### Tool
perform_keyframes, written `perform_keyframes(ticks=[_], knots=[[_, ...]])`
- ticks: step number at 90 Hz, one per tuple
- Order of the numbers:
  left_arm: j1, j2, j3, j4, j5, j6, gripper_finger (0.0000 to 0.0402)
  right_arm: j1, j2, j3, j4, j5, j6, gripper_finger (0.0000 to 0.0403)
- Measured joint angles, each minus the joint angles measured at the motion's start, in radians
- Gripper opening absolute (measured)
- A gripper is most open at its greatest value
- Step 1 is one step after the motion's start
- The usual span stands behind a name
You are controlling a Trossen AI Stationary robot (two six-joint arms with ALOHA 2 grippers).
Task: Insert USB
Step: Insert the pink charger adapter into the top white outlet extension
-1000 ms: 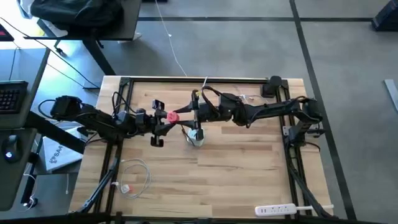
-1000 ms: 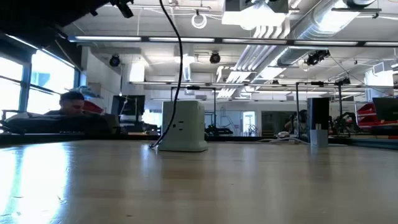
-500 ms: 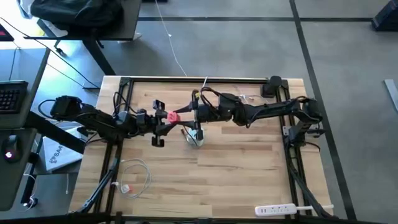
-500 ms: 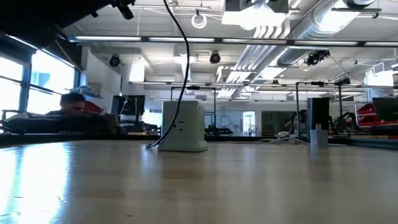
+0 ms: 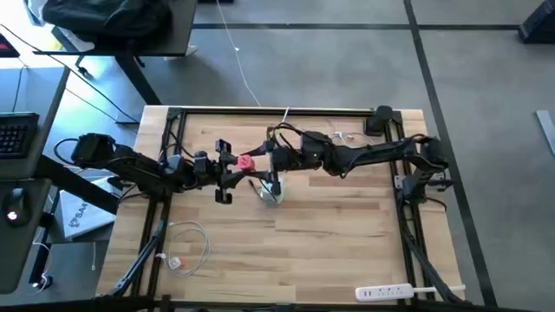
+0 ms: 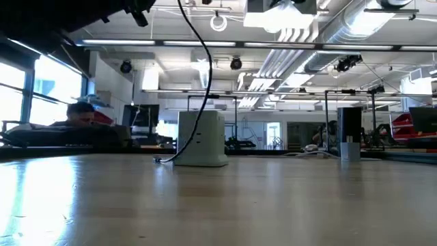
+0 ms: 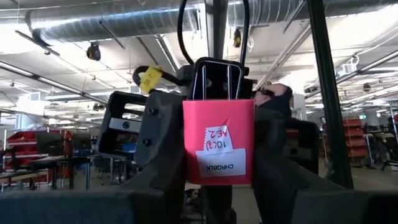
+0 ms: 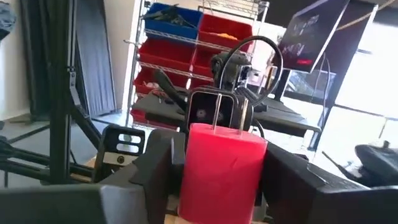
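Both hands meet in mid-air high above and to one side of the white charger cube (image 6: 202, 139), which stands on the surface (image 5: 329, 225). The left hand (image 5: 232, 166) and the right hand (image 5: 267, 159) are each clenched on the red USB (image 5: 245, 162) from opposite sides. Its thin black cable (image 6: 198, 65) droops down to the surface beside the cube.

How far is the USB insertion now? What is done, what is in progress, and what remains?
Done: the USB is lifted off the table. In hand: the left gripper and the right gripper meet at it in mid-air, both wrist views showing it between fingers. Left: plugging it in; the white charger cube stands on the table.
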Motion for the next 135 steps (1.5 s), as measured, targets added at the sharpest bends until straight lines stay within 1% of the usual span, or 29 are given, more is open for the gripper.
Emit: perform_keyframes(ticks=[8,16,23,37,49,59,77,97,114,123,135], knots=[[0.000,-0.002,0.000,-0.009,0.002,0.006,0.0122,0.000,-0.001,0.000,-0.001,0.005,0.008,0.0144],[0.000,-0.003,0.000,-0.013,0.004,0.011,0.0122,-0.001,-0.001,0.000,0.006,-0.014,0.008,0.0144],[0.000,-0.003,0.000,-0.016,0.001,0.007,0.0122,-0.002,-0.001,0.000,0.010,-0.044,0.009,0.0160],[0.000,-0.003,0.000,-0.042,0.001,-0.001,0.0122,-0.008,0.000,0.000,-0.011,-0.057,0.023,0.0203],[0.000,-0.003,0.000,-0.065,-0.014,-0.001,0.0122,-0.015,0.002,-0.002,-0.020,-0.057,0.050,0.0217],[0.000,-0.003,0.001,-0.070,-0.018,0.000,0.0122,-0.019,0.002,-0.002,-0.032,-0.058,0.051,0.0216],[-0.001,-0.003,0.001,-0.102,-0.035,-0.001,0.0122,-0.021,-0.007,-0.002,-0.066,-0.064,0.051,0.0199],[-0.001,-0.002,0.001,-0.130,-0.049,-0.005,0.0122,-0.025,-0.048,-0.002,-0.179,-0.058,0.047,0.0200],[-0.001,-0.003,0.000,-0.163,-0.080,-0.005,0.0122,-0.032,-0.052,-0.002,-0.189,-0.064,0.070,0.0201],[-0.001,-0.003,0.000,-0.159,-0.079,-0.008,0.0122,-0.034,-0.052,-0.002,-0.183,-0.063,0.077,0.0201],[-0.001,-0.003,-0.001,-0.155,-0.078,-0.007,0.0122,-0.034,-0.052,-0.002,-0.195,-0.029,0.076,0.0198]])
